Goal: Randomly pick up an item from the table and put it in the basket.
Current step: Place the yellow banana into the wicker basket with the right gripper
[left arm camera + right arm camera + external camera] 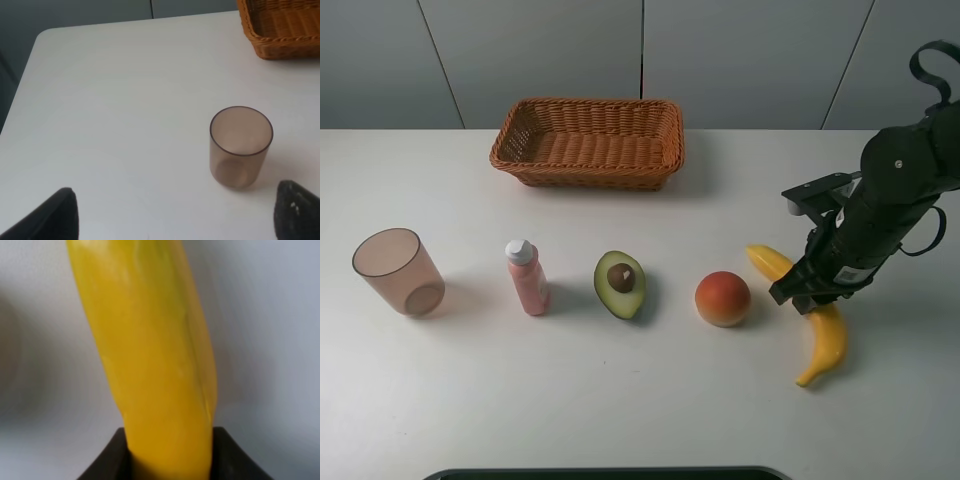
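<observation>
Straddling banana (828, 340) mid-length: right claw (798, 290). Banana flat on table (640, 420), long axis near-to-far, slight slant. Basket (588, 140) far-left of it; R arm nearer.
Counts: 1 banana, 1 peach (722, 298), 1 avocado half (620, 285), 1 bottle (528, 278), 1 cup (398, 272), 1 basket.
L wrist: left claw (177, 215) apart, empty, near cup.
R wrist: fingers (230, 460) touch both banana sides, looks clamped.

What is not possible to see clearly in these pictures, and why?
Middle of the banana: exterior high view, under the right gripper.
Ends of the banana: right wrist view, cut off by edges.
Most of the left gripper: left wrist view, cut off by the edge.
Most of the basket: left wrist view, outside the corner.
</observation>
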You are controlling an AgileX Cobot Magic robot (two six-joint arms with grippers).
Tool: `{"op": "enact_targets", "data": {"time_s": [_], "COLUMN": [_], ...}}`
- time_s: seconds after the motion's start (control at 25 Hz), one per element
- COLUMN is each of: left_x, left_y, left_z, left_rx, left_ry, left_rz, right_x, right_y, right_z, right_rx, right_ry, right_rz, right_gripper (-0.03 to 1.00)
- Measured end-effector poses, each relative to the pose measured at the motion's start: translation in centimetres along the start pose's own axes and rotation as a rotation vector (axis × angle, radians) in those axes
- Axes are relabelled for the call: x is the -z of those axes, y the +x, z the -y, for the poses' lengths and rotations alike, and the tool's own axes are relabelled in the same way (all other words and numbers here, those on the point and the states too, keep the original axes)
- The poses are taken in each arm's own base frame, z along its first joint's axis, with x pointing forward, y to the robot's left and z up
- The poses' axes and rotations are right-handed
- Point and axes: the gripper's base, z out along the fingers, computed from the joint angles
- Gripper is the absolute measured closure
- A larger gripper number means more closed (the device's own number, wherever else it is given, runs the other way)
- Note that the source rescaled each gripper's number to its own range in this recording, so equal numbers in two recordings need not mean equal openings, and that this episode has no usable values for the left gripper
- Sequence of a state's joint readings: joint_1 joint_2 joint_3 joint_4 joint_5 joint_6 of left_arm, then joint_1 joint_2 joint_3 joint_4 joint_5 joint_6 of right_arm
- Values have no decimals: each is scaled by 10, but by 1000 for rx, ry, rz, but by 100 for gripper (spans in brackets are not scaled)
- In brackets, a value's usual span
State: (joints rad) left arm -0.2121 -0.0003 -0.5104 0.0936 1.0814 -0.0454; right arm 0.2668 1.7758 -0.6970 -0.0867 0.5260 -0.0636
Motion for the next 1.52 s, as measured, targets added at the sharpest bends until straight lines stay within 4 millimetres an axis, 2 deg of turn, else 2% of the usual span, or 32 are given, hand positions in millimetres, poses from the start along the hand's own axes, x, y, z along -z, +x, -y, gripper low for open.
{"op": "enact_targets", "data": {"time_s": [0.16,0.28,0.4,0.48,0.56,0.64,0.72,0.88,1.04,1.2,1.36,1.52], "left_x": [0,0,0,0,0,0,0,0,0,0,0,0], "left_y": [0,0,0,0,0,0,0,0,0,0,0,0], "left_z": [0,0,0,0,0,0,0,0,0,0,0,0], "left_rx": [0,0,0,0,0,0,0,0,0,0,0,0], "left_ry": [0,0,0,0,0,0,0,0,0,0,0,0], "left_rz": [0,0,0,0,0,0,0,0,0,0,0,0], "right_x": [1,21,62,99,134,169,197,228,225,197,148,107], "right_y": [0,-10,-32,-53,-72,-92,-110,-147,-184,-223,-253,-265], "right_z": [0,5,14,21,25,25,16,-18,-51,-75,-92,-101], "right_rx": [2,21,43,65,132,281,502,813,952,1055,1102,1088], "right_ry": [1,25,84,131,163,217,293,428,511,533,501,424], "right_rz": [-18,-43,24,149,272,394,492,667,803,810,755,714], "right_gripper": [95,95,95,95,95,95,95,95,95,95,95,95]}}
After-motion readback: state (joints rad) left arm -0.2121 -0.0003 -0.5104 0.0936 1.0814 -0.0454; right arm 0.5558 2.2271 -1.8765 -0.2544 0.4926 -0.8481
